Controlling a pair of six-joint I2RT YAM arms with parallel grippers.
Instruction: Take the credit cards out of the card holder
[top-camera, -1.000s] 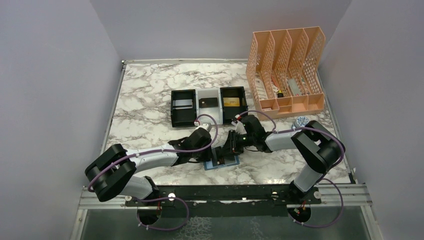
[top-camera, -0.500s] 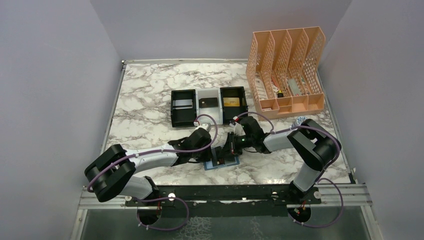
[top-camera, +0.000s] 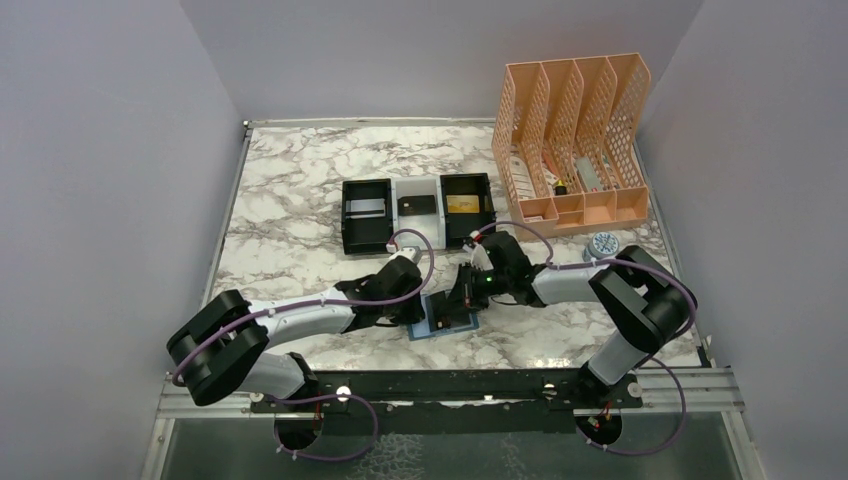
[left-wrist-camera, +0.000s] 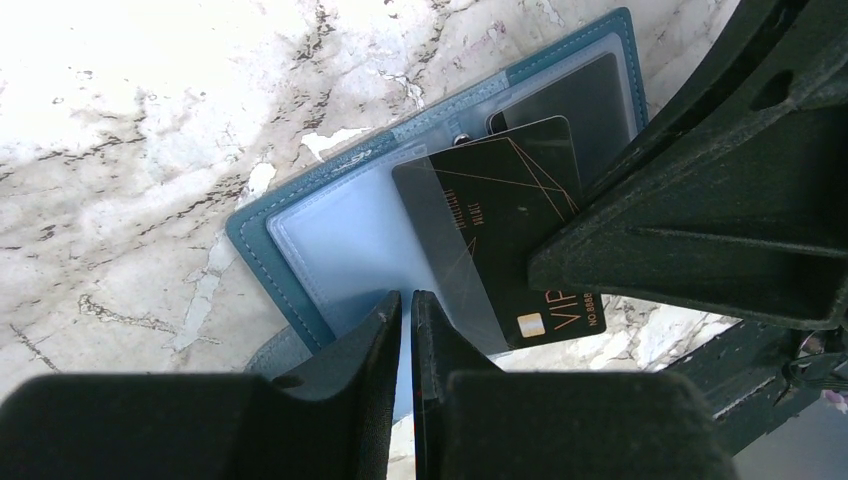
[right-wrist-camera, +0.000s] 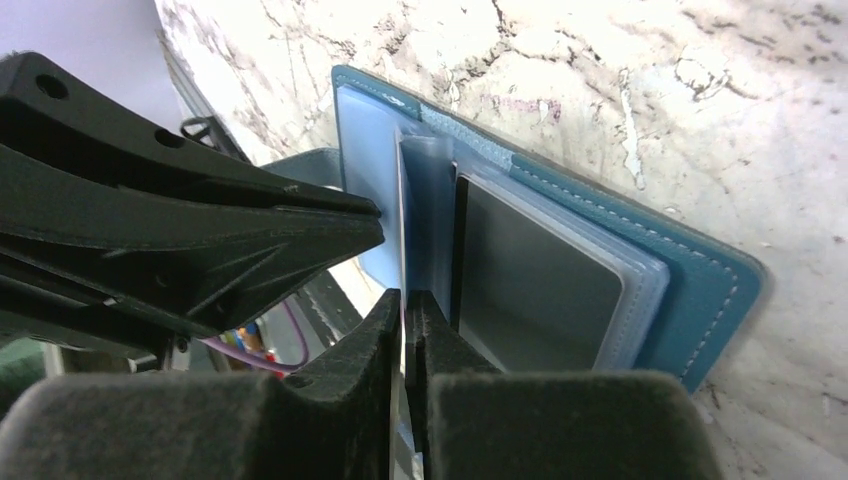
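- Top external view: we count two arms, and both grippers meet over one card holder (top-camera: 425, 330), which lies open on the marble table (top-camera: 290, 200) near its front edge. The arms cover only part of it, so its near edge and a dark card show.
- We count one three-compartment tray (top-camera: 347, 225) farther back with one card in each compartment: a silvery card (top-camera: 367, 208) on the left, a dark card (top-camera: 415, 206) in the middle and a gold card (top-camera: 462, 204) on the right.
- At the card holder we count two more cards. A black card (left-wrist-camera: 490, 220) with gold lines sticks out tilted over the fold, and a second card (left-wrist-camera: 590, 95) sits inside a clear pocket of the far panel.
- The right gripper (right-wrist-camera: 403, 310) is pinched tight on the black card. Its own camera shows that card only as a thin edge between the fingers.
- The left gripper (left-wrist-camera: 405, 315) has its fingers almost together on the near edge of the light-blue panel, clamping the card holder there.
- In the left wrist view a right finger covers one end of the black card. We can read "VIP", but the other print is too small.
- We count one peach file rack (top-camera: 575, 140) at the far right, and its contents are too small to name.
- We count one small round blue-and-white thing (top-camera: 603, 242) beside the right arm, and we cannot tell what it is.
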